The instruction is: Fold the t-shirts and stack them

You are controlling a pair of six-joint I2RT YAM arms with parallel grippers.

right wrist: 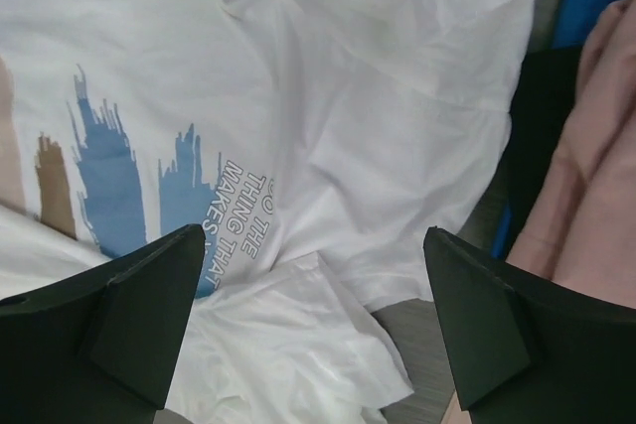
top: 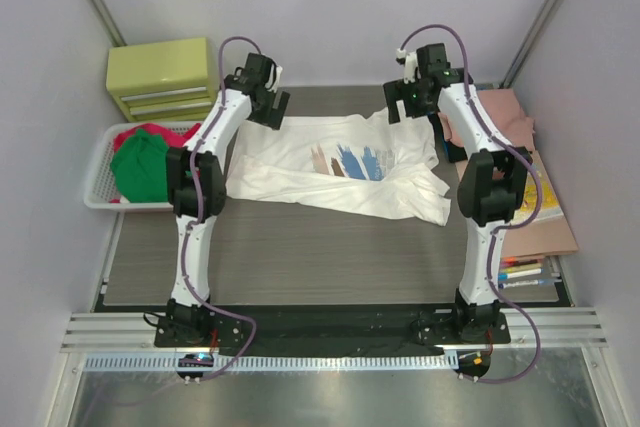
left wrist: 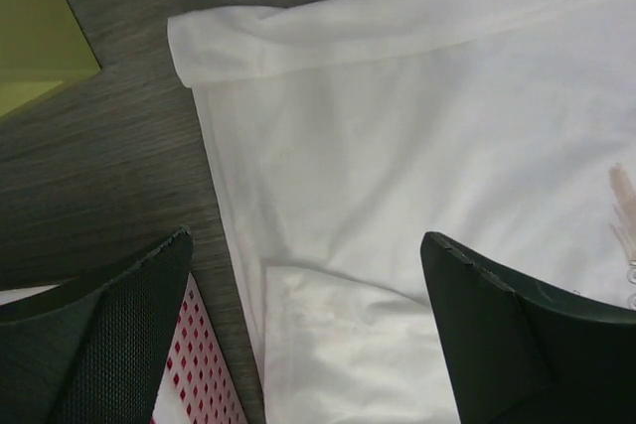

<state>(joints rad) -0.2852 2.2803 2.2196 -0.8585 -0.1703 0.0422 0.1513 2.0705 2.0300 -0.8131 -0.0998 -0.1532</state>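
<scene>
A white t-shirt with blue, brown and pink brush strokes lies spread and rumpled across the dark table, its lower part bunched. My left gripper hovers open over the shirt's back left corner, and the left wrist view shows a folded-over edge ahead of the gripper. My right gripper stands open above the shirt's back right part; under this gripper lie the print and creased cloth. Red and green shirts fill the basket. A salmon-pink shirt lies at the right.
The white slotted basket stands at the table's left edge, its wall close to my left finger. A yellow-green drawer unit sits behind it. At the right are a yellowish book, a brown sheet and several pens.
</scene>
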